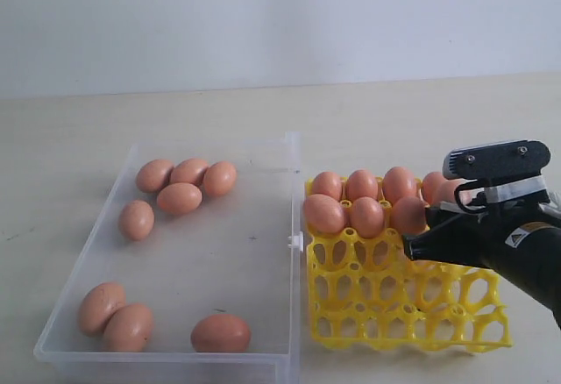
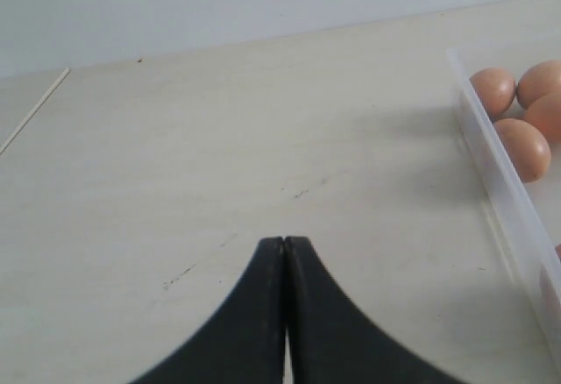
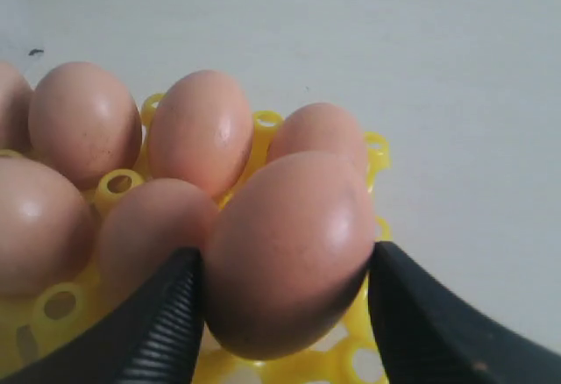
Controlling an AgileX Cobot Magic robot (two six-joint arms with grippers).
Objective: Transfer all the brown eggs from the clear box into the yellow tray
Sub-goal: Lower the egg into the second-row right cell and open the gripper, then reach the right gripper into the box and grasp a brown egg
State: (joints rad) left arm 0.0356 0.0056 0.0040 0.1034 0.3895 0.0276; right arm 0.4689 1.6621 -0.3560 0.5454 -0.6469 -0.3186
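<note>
The clear box [image 1: 289, 191] on the left holds several brown eggs: a cluster at its far end [image 1: 179, 198] and three near the front [image 1: 220, 333]. To its right, the yellow tray [image 1: 412, 314] carries several eggs in its two back rows [image 1: 361, 184]. My right gripper [image 1: 419, 235] [image 3: 285, 252] is shut on a brown egg [image 3: 289, 252] [image 1: 408, 216], held at the tray's second row beside the other eggs. My left gripper [image 2: 285, 242] is shut and empty over the bare table, outside the box wall [image 2: 500, 191]. It does not show in the exterior view.
The tray's front rows [image 1: 377, 301] have open cups. The box's middle floor [image 1: 219, 252] is bare. A white latch [image 1: 298, 242] sticks out between box and tray. Beige table all around, with a pale wall behind.
</note>
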